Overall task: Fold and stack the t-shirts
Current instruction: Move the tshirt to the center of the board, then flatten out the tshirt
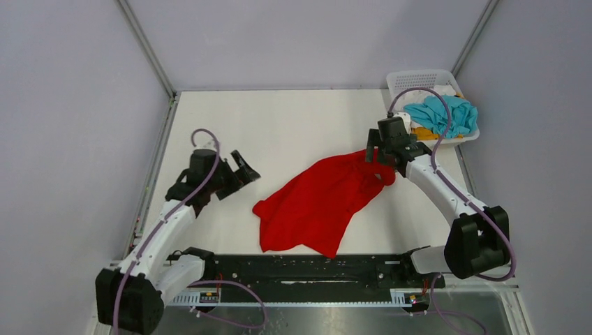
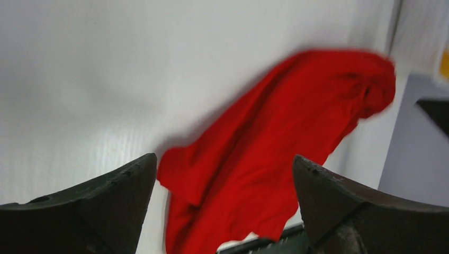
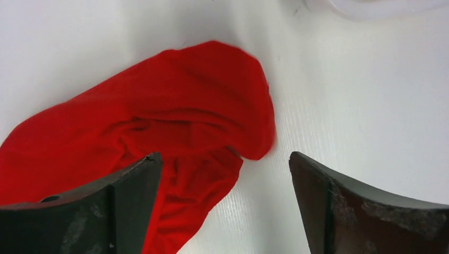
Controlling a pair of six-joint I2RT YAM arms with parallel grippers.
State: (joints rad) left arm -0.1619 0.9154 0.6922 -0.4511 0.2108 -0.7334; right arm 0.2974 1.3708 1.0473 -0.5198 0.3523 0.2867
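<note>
Red t-shirt [image 1: 317,206] lies crumpled in the middle of the bench [image 1: 279,118], not yet folded. Right fingers [image 3: 95,206] hang apart over its far-right end, gripping nothing. Left fingers [image 2: 95,206] gape wide to its left, likely poised to spread it.

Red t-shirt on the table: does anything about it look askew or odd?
Yes. The red t-shirt lies crumpled and diagonal on the table, one end bunched up near the right claw, not spread flat.
</note>
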